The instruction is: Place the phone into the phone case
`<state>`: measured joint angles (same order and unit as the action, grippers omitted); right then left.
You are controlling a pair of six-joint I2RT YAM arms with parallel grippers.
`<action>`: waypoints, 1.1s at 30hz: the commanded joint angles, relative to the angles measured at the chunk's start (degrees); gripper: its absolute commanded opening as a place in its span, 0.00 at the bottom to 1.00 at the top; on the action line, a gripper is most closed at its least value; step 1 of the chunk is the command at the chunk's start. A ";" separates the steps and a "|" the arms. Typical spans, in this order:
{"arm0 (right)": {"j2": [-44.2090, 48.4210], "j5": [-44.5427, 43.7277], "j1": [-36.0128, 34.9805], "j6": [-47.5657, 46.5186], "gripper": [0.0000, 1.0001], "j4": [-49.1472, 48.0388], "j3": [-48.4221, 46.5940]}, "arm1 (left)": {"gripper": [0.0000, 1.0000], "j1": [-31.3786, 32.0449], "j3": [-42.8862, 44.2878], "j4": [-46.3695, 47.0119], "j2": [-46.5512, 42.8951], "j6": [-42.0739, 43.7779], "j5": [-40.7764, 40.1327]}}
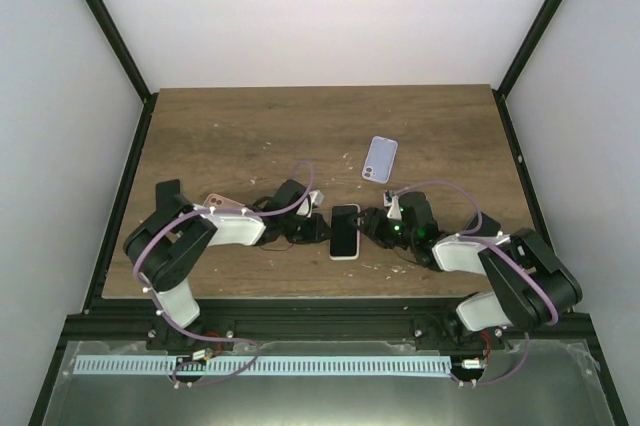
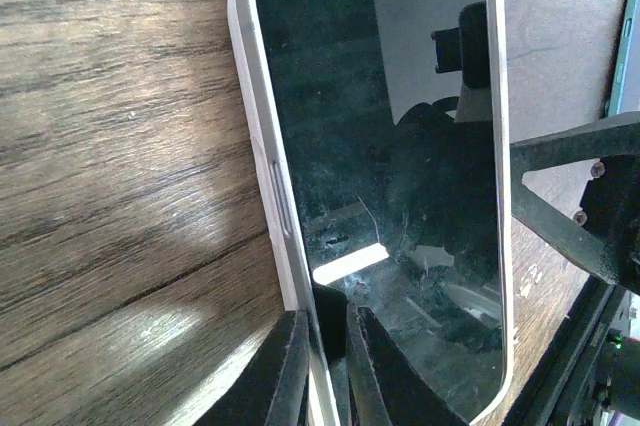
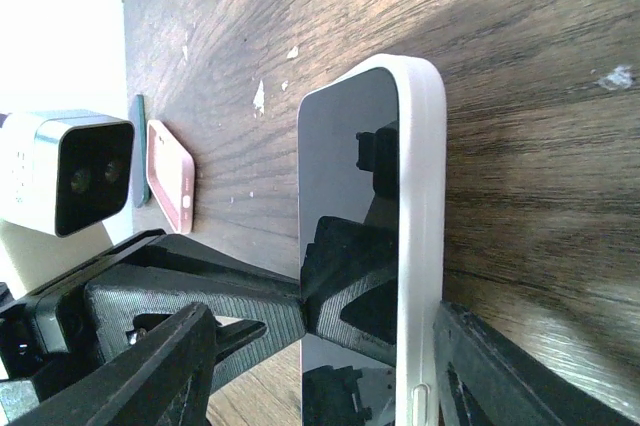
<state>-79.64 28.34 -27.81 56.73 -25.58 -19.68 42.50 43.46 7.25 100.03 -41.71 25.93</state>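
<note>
**Enclosure and work surface**

Dark wood-grain table [image 1: 250, 136], with pale flecks scattered towards its middle. Plain white walls [image 1: 320, 6] on the far, left and right sides, met by black frame struts [image 1: 105, 21]. Grey metal ledge [image 1: 580, 386] with a perforated strip [image 1: 300, 366] runs along the near edge. Light bright and diffuse, shadows soft.

Phone [image 1: 345, 231] btwn L pincer [image 1: 318, 231], R pincer [image 1: 372, 228]

Black jointed left arm [image 1: 185, 246] and black jointed right arm [image 1: 515, 286], each with a white shell segment [image 1: 235, 229] and a looped lilac cable [image 1: 440, 184]. Green LED [image 1: 397, 228] lit on right wrist. Matte black layered-plastic fingers [image 3: 150, 366], silver screws [image 2: 598, 171], white boxy two-lens wrist camera [image 3: 70, 171].
</note>
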 commanded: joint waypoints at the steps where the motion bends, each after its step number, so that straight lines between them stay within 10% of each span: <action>1: -1.62 10.56 -2.04 4.05 0.60 -11.67 0.26 | 0.13 0.53 -1.68 -1.67 1.42 0.25 -1.38; 33: -0.28 6.62 -2.90 -3.77 0.19 1.87 -2.56 | 0.15 -0.12 -2.81 -3.59 -2.30 0.83 -2.55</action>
<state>-83.09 36.29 -29.87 56.05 -27.11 -19.90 42.02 41.52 6.94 98.21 -41.87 24.03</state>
